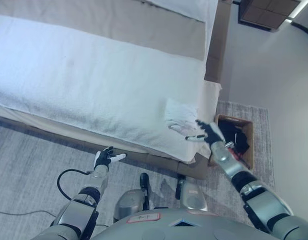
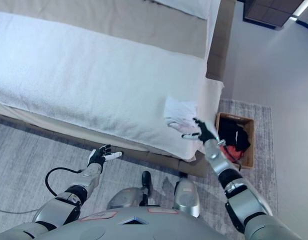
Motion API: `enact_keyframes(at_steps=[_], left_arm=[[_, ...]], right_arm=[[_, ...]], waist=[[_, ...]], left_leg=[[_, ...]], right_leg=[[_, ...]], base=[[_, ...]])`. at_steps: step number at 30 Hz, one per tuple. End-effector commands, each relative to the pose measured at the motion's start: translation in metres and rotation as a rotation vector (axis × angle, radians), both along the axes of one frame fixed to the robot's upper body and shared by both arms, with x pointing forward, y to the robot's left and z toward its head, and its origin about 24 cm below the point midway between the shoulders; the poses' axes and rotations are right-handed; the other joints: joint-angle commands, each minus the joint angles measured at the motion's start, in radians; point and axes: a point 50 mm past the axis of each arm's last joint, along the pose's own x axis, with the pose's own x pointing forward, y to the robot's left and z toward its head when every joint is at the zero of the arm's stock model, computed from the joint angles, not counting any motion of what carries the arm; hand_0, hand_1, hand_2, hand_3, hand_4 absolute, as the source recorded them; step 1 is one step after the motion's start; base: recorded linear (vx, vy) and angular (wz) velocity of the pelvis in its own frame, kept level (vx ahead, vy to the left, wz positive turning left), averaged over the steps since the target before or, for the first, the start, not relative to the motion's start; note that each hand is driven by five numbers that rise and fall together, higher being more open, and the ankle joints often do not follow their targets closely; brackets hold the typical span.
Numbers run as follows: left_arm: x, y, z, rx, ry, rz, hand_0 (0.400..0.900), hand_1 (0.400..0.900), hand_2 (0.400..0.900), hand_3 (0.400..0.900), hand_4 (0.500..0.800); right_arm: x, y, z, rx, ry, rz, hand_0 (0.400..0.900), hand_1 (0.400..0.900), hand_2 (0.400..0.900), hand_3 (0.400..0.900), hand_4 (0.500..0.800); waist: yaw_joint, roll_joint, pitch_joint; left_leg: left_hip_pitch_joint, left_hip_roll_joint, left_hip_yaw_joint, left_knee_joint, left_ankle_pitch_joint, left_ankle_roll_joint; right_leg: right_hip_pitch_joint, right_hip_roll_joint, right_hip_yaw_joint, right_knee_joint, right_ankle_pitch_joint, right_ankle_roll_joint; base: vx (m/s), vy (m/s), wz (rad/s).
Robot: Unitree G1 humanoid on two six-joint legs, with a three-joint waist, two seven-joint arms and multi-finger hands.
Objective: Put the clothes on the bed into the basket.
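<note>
A small white garment [image 1: 180, 114] lies crumpled on the white bed cover [image 1: 94, 85], near the bed's right corner. My right hand [image 1: 208, 133] is at the garment's lower right edge with its fingers spread open, touching or just short of the cloth. A wooden basket [image 1: 244, 126] stands on the floor to the right of the bed corner, with dark and red clothes [image 1: 237, 141] in it. My left hand [image 1: 106, 157] hangs open and empty over the rug, below the bed's front edge.
The bed's tan frame [image 1: 214, 55] runs along its right side next to a pale floor. A grey rug [image 1: 29, 155] covers the floor in front of the bed and under the basket. A dark wooden piece of furniture [image 1: 266, 12] stands at the top right.
</note>
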Motion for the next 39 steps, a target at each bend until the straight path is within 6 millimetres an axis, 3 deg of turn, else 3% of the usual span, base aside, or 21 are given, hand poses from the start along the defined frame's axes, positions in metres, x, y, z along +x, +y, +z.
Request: enact_keyframes(at_steps=[1,4,8,12,18,23,25,29,34,39], left_arm=[[0.044,-0.003,0.029,0.043,-0.171,-0.048,0.9,0.9,0.9,0.9,0.8],[0.036,-0.007,0.022,0.067,-0.133,-0.086,0.9,0.9,0.9,0.9,0.8],[0.034,-0.034,0.017,0.051,-0.13,-0.192,0.9,0.9,0.9,0.9,0.8],[0.041,-0.043,0.02,0.021,-0.149,-0.162,0.9,0.9,0.9,0.9,0.8],[0.056,-0.061,0.026,-0.009,-0.167,-0.207,0.9,0.9,0.9,0.9,0.8],[0.064,-0.062,0.031,-0.006,-0.183,-0.21,0.9,0.9,0.9,0.9,0.8],[0.078,-0.063,0.043,-0.013,-0.23,-0.202,0.9,0.9,0.9,0.9,0.8],[0.089,-0.065,0.052,-0.021,-0.266,-0.202,0.9,0.9,0.9,0.9,0.8],[0.108,-0.084,0.072,-0.05,-0.368,-0.256,0.9,0.9,0.9,0.9,0.8],[0.115,-0.098,0.083,-0.073,-0.42,-0.303,0.9,0.9,0.9,0.9,0.8]], right_arm=[[0.041,-0.016,0.055,-0.127,-0.227,-0.011,0.9,0.9,0.9,0.9,0.8],[0.037,-0.031,0.054,-0.143,-0.223,-0.069,0.9,0.9,0.9,0.9,0.8],[0.048,-0.05,0.078,-0.203,-0.295,-0.112,0.9,0.9,0.9,0.9,0.8],[0.069,-0.04,0.102,-0.221,-0.361,-0.072,0.9,0.9,0.9,0.9,0.8],[0.104,-0.032,0.136,-0.241,-0.325,-0.006,0.9,0.9,0.9,0.9,0.8],[0.112,-0.029,0.147,-0.223,-0.327,-0.006,0.9,0.9,0.9,0.9,0.8],[0.123,-0.021,0.167,-0.181,-0.359,0.011,0.9,0.9,0.9,0.9,0.8],[0.127,-0.016,0.169,-0.149,-0.327,0.013,0.9,0.9,0.9,0.9,0.8],[0.135,-0.013,0.18,-0.113,-0.34,-0.047,0.9,0.9,0.9,0.9,0.8],[0.138,-0.018,0.192,-0.103,-0.346,-0.086,0.9,0.9,0.9,0.9,0.8]], waist=[[-0.031,-0.036,0.003],[-0.03,-0.046,-0.02],[-0.033,-0.026,-0.004],[-0.032,-0.025,0.026],[-0.007,-0.053,0.108],[-0.002,-0.061,0.135],[0.011,-0.069,0.187],[0.026,-0.065,0.227],[0.059,-0.04,0.272],[0.086,-0.018,0.288]], left_leg=[[-0.015,0.045,-0.047,-0.006,-0.073,-0.153],[-0.011,0.069,-0.089,-0.006,-0.087,-0.165],[-0.036,0.117,-0.158,-0.003,-0.077,-0.179],[-0.091,0.127,-0.165,0.013,-0.067,-0.186],[-0.179,0.15,-0.161,0.019,-0.042,-0.199],[-0.209,0.149,-0.166,0.032,-0.039,-0.201],[-0.256,0.147,-0.176,0.046,-0.029,-0.202],[-0.296,0.136,-0.191,0.062,-0.023,-0.202],[-0.344,0.116,-0.212,0.08,-0.014,-0.2],[-0.371,0.103,-0.228,0.089,-0.007,-0.2]], right_leg=[[0.001,-0.006,0.064,-0.024,0.16,-0.024],[0.0,0.015,0.036,0.032,0.126,-0.037],[-0.01,0.044,-0.04,0.09,0.058,-0.064],[-0.043,0.057,-0.058,0.08,0.067,-0.071],[-0.119,0.073,-0.059,0.058,0.087,-0.079],[-0.144,0.072,-0.061,0.065,0.088,-0.081],[-0.185,0.068,-0.067,0.083,0.09,-0.084],[-0.211,0.056,-0.079,0.093,0.091,-0.085],[-0.234,0.042,-0.093,0.092,0.099,-0.082],[-0.243,0.034,-0.102,0.084,0.105,-0.08]], base=[[0.29,-0.359,1.07],[0.2,-0.256,0.7],[0.14,-0.267,0.63],[-0.01,-0.121,0.13],[-0.02,-0.046,-0.04],[-0.04,-0.001,0.08],[-0.09,0.028,0.18],[-0.05,0.019,0.23],[-0.03,0.027,0.17],[-0.02,0.014,0.16]])
